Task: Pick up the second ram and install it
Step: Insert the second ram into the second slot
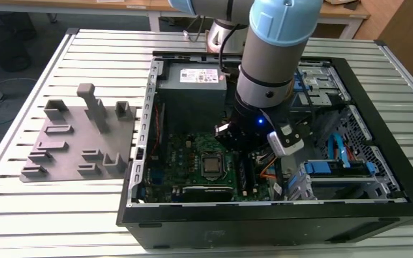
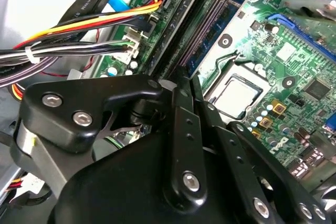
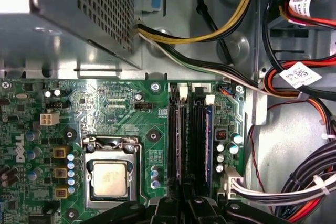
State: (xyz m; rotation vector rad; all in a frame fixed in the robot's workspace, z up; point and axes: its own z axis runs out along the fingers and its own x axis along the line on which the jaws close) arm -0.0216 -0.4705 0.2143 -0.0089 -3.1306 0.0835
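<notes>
Where it stands in its slot, the second ram (image 3: 174, 129) looks thin, long and dark.

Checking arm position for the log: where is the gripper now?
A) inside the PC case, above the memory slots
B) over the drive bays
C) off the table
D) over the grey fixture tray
A: in the exterior view the gripper is down inside the open PC case, and in the first wrist view the memory slots lie right ahead of it beside the CPU socket.

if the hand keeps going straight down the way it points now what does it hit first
Most likely the RAM slots on the motherboard, beside the CPU socket. The hand sits right over them, though the remaining gap is unclear.
</notes>
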